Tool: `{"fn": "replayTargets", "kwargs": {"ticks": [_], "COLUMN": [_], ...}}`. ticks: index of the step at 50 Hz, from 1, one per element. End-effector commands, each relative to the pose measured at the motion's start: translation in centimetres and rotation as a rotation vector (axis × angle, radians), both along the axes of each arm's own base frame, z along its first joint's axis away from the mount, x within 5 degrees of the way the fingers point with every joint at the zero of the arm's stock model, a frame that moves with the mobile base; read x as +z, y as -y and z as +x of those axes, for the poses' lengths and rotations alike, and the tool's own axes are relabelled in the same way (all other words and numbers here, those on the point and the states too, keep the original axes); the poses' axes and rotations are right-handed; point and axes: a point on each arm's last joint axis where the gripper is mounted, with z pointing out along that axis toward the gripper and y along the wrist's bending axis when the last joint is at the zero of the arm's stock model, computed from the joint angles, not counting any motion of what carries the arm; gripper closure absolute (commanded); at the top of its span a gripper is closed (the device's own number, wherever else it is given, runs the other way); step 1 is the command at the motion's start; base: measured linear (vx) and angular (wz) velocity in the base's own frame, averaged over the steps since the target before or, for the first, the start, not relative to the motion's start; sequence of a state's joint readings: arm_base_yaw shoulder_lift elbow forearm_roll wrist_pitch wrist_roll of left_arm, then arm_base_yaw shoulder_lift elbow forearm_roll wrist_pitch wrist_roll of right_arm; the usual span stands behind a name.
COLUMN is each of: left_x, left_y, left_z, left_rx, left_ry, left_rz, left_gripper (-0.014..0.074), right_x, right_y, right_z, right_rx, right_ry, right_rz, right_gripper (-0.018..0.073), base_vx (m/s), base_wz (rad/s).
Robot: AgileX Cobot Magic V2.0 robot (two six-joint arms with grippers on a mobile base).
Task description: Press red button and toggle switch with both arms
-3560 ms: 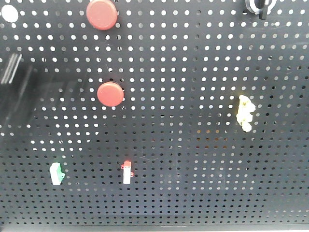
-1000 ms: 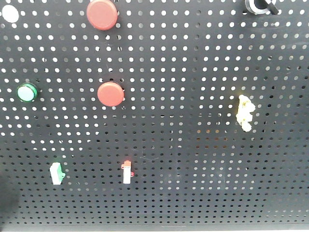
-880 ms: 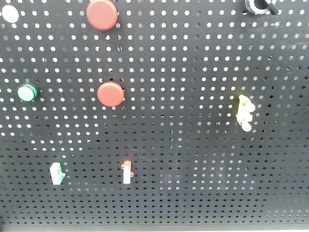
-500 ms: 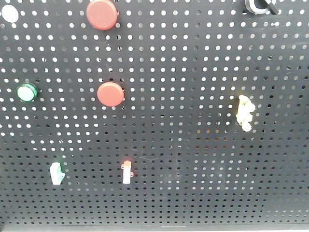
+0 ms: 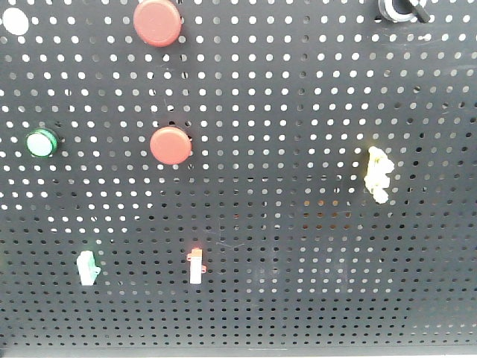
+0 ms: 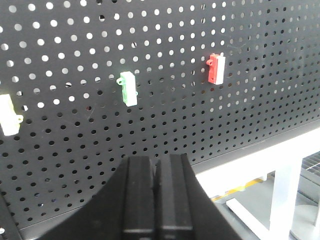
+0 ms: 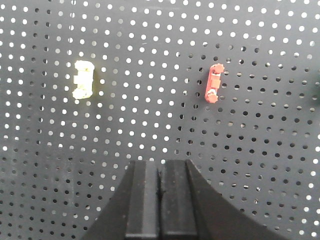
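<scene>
Dark blur gone from pegboard [image 5: 298, 112] left; green button [image 5: 42, 142] uncovered. Both fingers [image 6: 152, 200] [image 7: 159, 200] apparently pressed together.

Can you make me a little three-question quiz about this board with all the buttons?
1. True or false: the left hand is shut.
2. How many red buttons are on the pegboard?
3. Which sits at the top right corner? A) green button B) toggle switch C) yellow clip

Key:
1. True; its fingers are pressed together.
2. Two: upper red button, lower red button.
3. B, the toggle switch.
</scene>
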State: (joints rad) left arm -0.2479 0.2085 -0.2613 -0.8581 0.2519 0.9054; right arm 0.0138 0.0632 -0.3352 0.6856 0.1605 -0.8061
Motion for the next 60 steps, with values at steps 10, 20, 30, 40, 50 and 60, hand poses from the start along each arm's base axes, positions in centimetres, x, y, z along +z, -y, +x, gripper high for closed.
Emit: {"fn": "replayTargets", "kwargs": {"ticks": [10, 20, 30, 40, 50, 60], "left_x": [1.0, -3.6, -9.0, -8.8, -8.8, -8.8], "left_y": [-0.7, -1.5, -2.4, -2.5, -2.5, -2.5], "left_z": [0.2, -0.2, -0.4, -0.4, -0.4, -0.4], "left_rx": [0.08, 0.158, 0.281, 0.301, 0.301, 0.301], "left_ry": [0.077, 0.052, -0.02, -0.02, -0.024, -0.025], "left_rz": [-0.008, 0.185, -0.057, -0.035, -0.033, -0.033], "left_gripper": [0.0594, 0.0594, 0.0594, 0.0594, 0.0594, 0.0594], "right_x": [1.3, 1.3, 1.3, 1.3, 1.3, 1.3], "right_y": [0.4, 0.4, 0.4, 0.4, 0.4, 0.4], "right_z": [-0.2, -0.2, -0.2, -0.2, -0.2, -0.2], "right_rx": [-0.04, -0.04, -0.04, -0.041, -0.041, -0.041], "right_ry": [0.064, 0.064, 0.064, 0.064, 0.064, 0.064], "right_rz": [0.021, 0.021, 0.021, 0.02, 0.02, 0.02], "right_gripper": [0.0562, 0.0562, 0.0562, 0.0562, 0.0562, 0.0562], "base_vx": [0.0, 0.0, 0.0, 0.0, 0.0, 0.0], "base_wz": [0.0, 0.0, 0.0, 0.0, 0.0, 0.0]}}
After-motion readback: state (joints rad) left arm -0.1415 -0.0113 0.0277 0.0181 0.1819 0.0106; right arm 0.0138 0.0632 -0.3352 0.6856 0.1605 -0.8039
